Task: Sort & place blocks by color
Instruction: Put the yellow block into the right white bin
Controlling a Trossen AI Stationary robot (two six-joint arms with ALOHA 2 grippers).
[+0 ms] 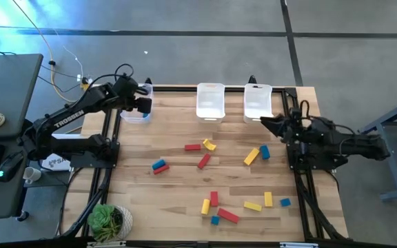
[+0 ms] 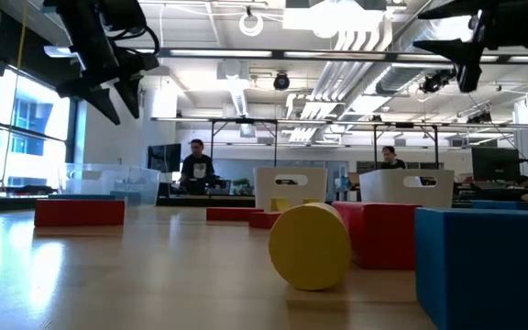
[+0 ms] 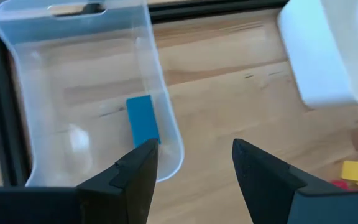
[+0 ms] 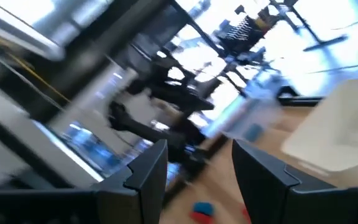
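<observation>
Blocks (image 1: 216, 180) lay scattered lower centre of the high view, well below our left gripper (image 1: 143, 105), fingers apart and empty over the upper-left bin (image 1: 135, 116), right gripper (image 1: 271, 124) nearer.

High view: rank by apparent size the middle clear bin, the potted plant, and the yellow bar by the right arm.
1. Middle clear bin
2. Potted plant, close to the bin; unsure
3. Yellow bar, clearly smallest

High: I look down at a slant — whole table (image 1: 185, 165).
Low: level, close behind blocks.
Left wrist: past my left gripper (image 3: 194, 165) — bin (image 3: 86, 87) beneath, shared with high.
</observation>
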